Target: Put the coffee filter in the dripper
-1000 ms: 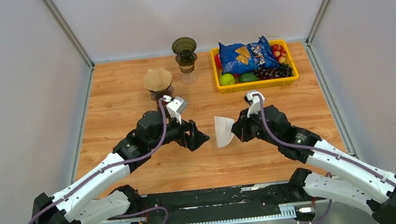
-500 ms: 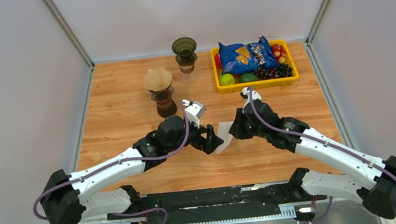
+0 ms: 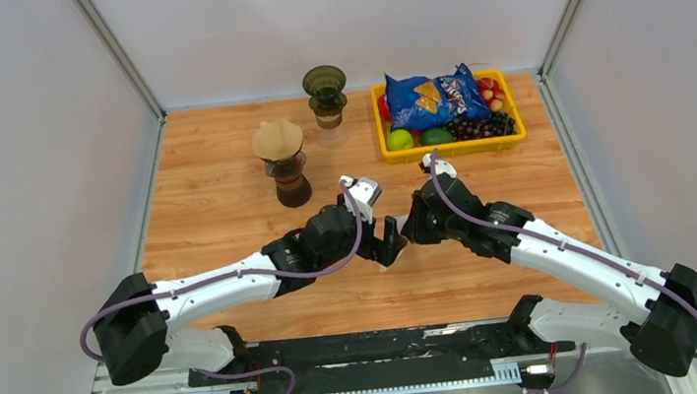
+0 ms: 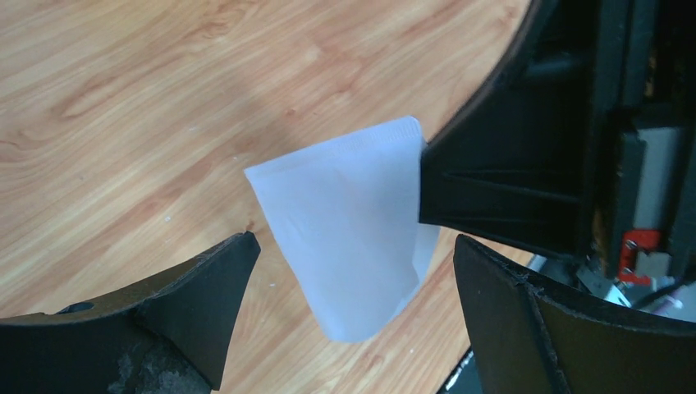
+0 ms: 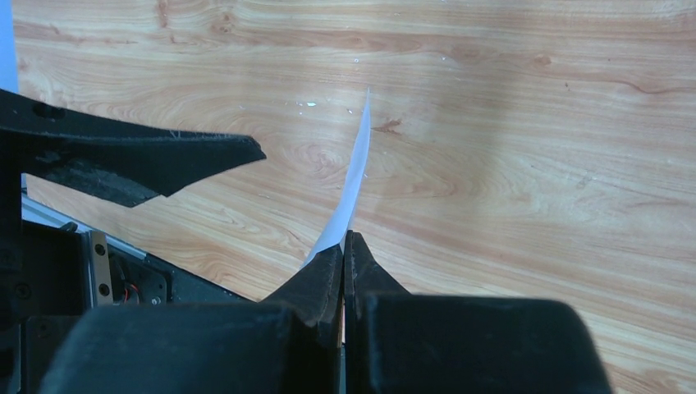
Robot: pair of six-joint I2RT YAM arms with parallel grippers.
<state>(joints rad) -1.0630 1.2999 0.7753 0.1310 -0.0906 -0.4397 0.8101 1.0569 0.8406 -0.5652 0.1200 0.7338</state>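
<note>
The task is at an early to middle stage: the filter (image 4: pixel 353 238) is off the table (image 3: pixel 205 193) but nowhere near a dripper. The right gripper (image 5: pixel 343 246) has its jaws pressed together on one edge of the white paper, which stands out from the tips as a thin, slightly bowed sheet in the air near the middle of the table. The left gripper (image 4: pixel 353 246) faces it with jaws spread wide, one finger (image 4: pixel 205 287) on each side of the filter's free end and neither touching the paper, so this looks like a hand-over about to happen rather than a placement. In the top view the two grippers meet tip to tip and hide the filter between them. Two drippers stand well apart from them on the far side: the near dripper (image 3: pixel 283 165), left of centre, already carries a brown filter (image 3: pixel 278 140), while the far dripper (image 3: pixel 324 86), beside the yellow basket (image 3: pixel 453 148), appears empty and is probably the target. What remains, by this reading, is for the left gripper to close on the paper, the right to let go, then the carry to the far dripper, and seating the cone point down in it; the folded paper may need opening first.
</note>
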